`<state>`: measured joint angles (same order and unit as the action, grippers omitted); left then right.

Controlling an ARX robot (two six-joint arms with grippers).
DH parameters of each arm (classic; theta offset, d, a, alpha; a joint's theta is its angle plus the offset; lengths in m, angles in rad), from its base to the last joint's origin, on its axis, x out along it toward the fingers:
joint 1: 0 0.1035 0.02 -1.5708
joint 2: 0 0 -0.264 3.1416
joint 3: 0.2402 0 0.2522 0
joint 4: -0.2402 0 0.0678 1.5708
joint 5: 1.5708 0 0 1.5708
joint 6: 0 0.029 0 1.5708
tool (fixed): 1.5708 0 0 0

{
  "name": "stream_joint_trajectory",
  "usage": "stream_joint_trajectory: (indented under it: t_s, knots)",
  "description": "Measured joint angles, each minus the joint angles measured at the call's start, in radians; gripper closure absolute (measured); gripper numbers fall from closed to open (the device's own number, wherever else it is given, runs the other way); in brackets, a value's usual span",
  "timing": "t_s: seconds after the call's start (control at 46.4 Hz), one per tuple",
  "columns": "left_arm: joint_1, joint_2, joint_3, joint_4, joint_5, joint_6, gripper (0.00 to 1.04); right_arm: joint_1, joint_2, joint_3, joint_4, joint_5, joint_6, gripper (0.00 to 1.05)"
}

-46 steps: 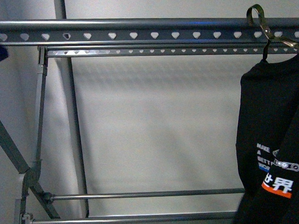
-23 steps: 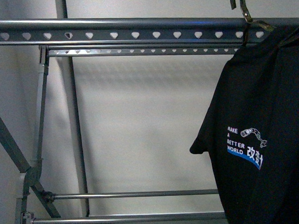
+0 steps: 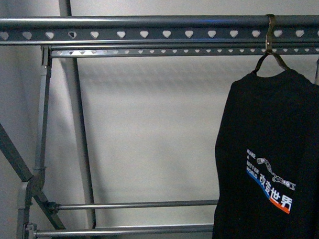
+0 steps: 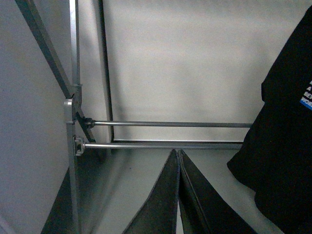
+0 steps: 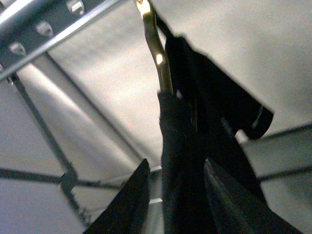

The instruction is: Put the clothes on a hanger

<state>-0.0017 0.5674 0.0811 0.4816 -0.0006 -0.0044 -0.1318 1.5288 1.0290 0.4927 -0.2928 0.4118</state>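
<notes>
T-shirt on its hook over the rack's top rail, the right tool about the garment's neck.

The black T-shirt (image 3: 276, 162) hung from a small coat hanger (image 3: 270, 42) whose hook sat over the top rail of the grey rack (image 3: 146, 26), towards that rail's right end, and the printed front faced the camera. In the right wrist view the right tool (image 5: 178, 204) stood with its jaws apart on either side of the bunched cloth below the hook; whether the pads touched the fabric could not be told. The left tool (image 4: 178, 195) was narrowed to a slit, holding nothing, low near the rack's bottom bars. To finish well, I judged the hook should be fully seated, then the right tool drawn straight back without snagging the cloth.
</notes>
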Motion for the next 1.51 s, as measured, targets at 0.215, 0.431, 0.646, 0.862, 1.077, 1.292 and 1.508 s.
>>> stream_joint_trajectory:
  t_s: [0.215, 0.431, 0.646, 0.862, 1.077, 1.292, 1.508]
  knots:
    - [0.0, -0.111, -0.034, -0.074, 0.0, 0.002, 1.01, 0.029, -0.51, -0.474, 0.299, 0.051, -0.15, 0.2]
    - [0.0, -0.202, -0.063, -0.113, -0.002, 0.003, 1.01, 0.127, -1.22, -0.79, -0.441, 0.292, -0.385, 0.55]
    - [0.0, -0.302, -0.063, -0.211, -0.001, 0.003, 1.01, 0.129, -1.402, -0.88, -0.521, 0.29, -0.408, 1.02]
    - [0.0, -0.356, -0.063, -0.266, 0.0, 0.003, 1.01, 0.129, -1.436, -0.92, -0.516, 0.291, -0.41, 1.02]
    - [0.0, -0.457, -0.063, -0.39, 0.0, 0.003, 1.01, 0.129, -1.462, -0.95, -0.507, 0.291, -0.409, 1.02]
    - [0.0, -0.562, -0.063, -0.478, 0.0, 0.003, 1.01, 0.129, -1.482, -0.973, -0.503, 0.291, -0.41, 1.02]
    - [0.0, -0.563, -0.063, -0.479, 0.0, 0.003, 1.01, 0.129, -1.523, -1.023, -0.496, 0.291, -0.41, 1.02]
